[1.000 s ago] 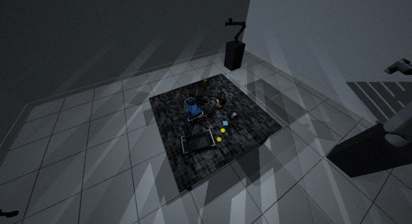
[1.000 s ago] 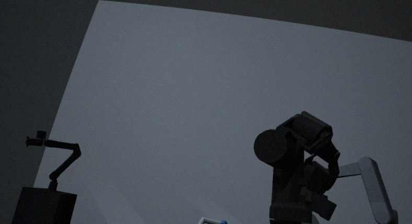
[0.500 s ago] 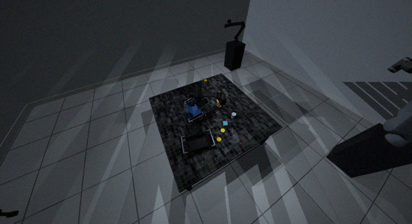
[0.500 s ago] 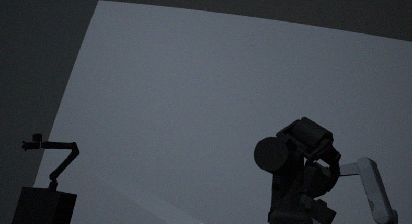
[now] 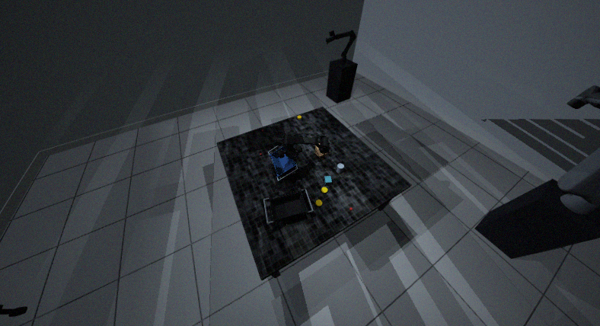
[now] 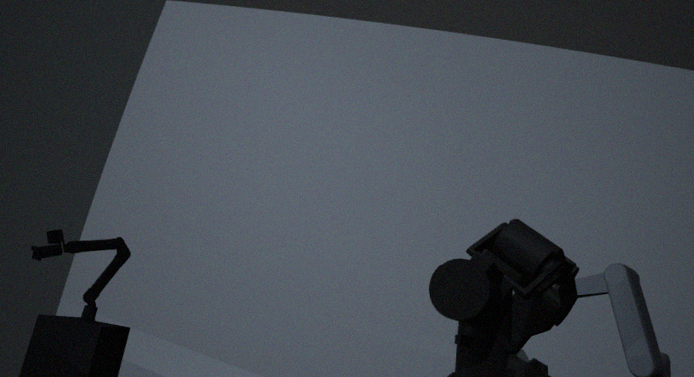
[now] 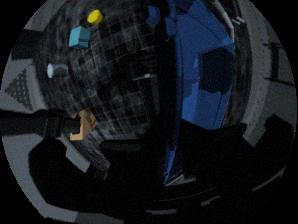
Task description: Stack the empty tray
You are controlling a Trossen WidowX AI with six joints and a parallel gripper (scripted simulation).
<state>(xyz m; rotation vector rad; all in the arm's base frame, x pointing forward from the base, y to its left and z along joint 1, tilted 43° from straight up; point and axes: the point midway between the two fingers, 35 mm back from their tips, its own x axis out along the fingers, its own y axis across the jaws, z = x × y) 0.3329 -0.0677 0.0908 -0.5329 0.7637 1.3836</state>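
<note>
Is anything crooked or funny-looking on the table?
Yes. The blue tray is gripped by the gripper and sits slanted, not square with the dark tray nearer the camera. That dark tray's wire bars hang out over its ends. Little pieces like the yellow disc lie scattered beside them.

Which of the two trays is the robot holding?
The blue tray, gripped at its edge by the gripper. The dark tray with light wire bars lies apart, nearer the table's front edge, untouched.
</note>
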